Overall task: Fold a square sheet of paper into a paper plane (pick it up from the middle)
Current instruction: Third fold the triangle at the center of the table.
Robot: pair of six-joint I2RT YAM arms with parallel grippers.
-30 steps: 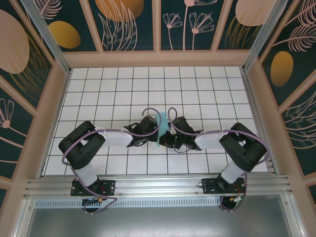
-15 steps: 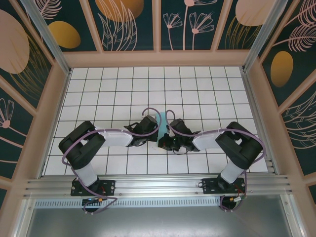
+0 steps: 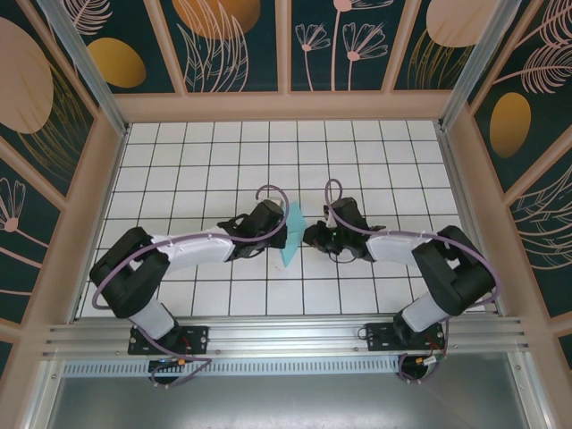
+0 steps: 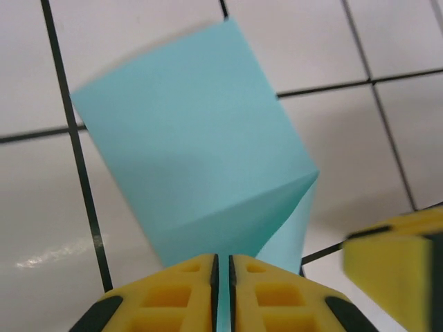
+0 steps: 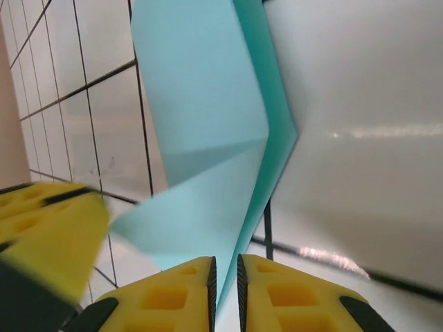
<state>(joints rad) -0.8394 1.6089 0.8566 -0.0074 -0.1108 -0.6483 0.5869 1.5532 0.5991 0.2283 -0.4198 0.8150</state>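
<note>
Beneath the raised left tool (image 4: 221, 290), with the right tool (image 5: 225, 290) narrow and its hold unclear, the creased turquoise-blue square sheet of paper (image 3: 291, 235) rests on the white tiled bench (image 3: 357, 161) and could slip free if either loosens.

Turquoise-blue paper (image 3: 291, 234), yellow fingers (image 4: 187, 290), white table (image 3: 357, 161) with black grid lines

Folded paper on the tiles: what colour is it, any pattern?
The paper is plain turquoise-blue, no pattern; the left wrist view shows it best.
</note>
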